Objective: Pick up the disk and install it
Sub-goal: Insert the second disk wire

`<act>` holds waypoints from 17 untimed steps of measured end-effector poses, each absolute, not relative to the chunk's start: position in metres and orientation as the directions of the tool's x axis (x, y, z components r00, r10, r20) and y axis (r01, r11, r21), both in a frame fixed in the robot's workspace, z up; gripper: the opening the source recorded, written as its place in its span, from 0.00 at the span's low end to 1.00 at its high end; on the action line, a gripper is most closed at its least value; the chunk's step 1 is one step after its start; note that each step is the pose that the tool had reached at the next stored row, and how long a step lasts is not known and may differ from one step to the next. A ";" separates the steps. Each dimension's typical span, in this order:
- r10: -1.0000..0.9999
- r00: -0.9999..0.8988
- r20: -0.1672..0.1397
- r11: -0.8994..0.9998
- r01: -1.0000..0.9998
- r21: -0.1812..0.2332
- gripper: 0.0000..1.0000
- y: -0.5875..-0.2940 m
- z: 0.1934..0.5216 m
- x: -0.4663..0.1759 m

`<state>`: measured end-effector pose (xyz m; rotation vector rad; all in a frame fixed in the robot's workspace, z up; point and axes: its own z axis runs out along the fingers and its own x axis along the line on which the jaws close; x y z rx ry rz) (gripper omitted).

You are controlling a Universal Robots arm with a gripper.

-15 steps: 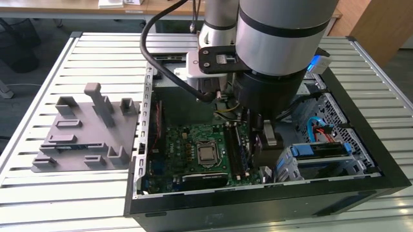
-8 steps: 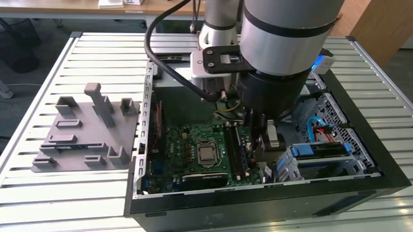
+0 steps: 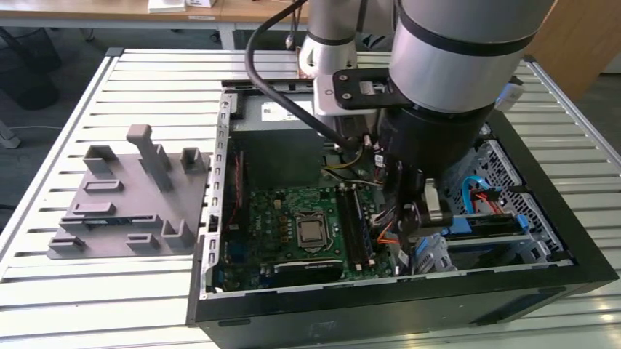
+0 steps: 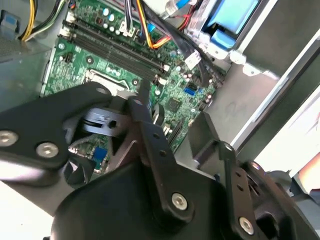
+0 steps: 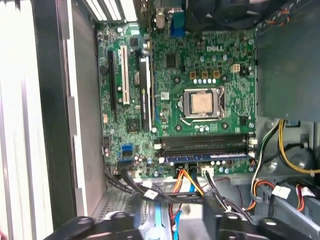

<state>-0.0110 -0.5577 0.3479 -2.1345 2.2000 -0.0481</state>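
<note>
The disk (image 3: 485,225) lies flat in the drive bay at the front of the open computer case, on the exterior view's right. It shows as a dark slab with blue plastic along its edges. My gripper (image 3: 424,218) reaches down into the case right beside the disk's end that faces the motherboard, and whether it touches the disk is hidden. In the second wrist view, black gripper linkage (image 4: 150,135) hangs over the motherboard, with a blue plastic part (image 4: 232,17) beyond it. In the first wrist view a blue strip (image 5: 160,222) sits between the gripper's black parts.
The green motherboard (image 3: 301,225) covers part of the case floor. A grey metal box (image 3: 281,116) sits at the back. Orange and blue cables (image 3: 475,193) run near the bay. A grey plastic fixture (image 3: 126,196) lies on the slatted table (image 3: 155,73), on the exterior view's left.
</note>
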 end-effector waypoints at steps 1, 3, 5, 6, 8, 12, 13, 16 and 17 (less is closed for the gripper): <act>-0.999 -0.029 -0.033 0.031 -0.997 -0.075 0.60 -0.558 0.348 -0.009; -0.999 -0.029 -0.032 0.031 -0.997 -0.074 0.53 -0.558 0.348 -0.006; -0.999 -0.029 -0.032 0.031 -0.997 -0.073 0.53 -0.558 0.348 -0.005; -0.999 -0.029 -0.032 0.031 -0.997 -0.073 0.53 -0.558 0.348 -0.005; -0.999 -0.029 -0.032 0.032 -0.997 -0.073 0.53 -0.558 0.348 -0.004; -0.999 -0.029 -0.032 0.031 -0.997 -0.073 0.53 -0.558 0.352 -0.004; -0.999 -0.029 -0.032 0.031 -0.997 -0.073 0.53 -0.557 0.353 -0.004; -0.999 -0.029 -0.032 0.031 -0.997 -0.071 0.53 -0.557 0.356 -0.004; -0.999 -0.029 -0.032 0.031 -0.997 -0.070 0.53 -0.557 0.358 -0.004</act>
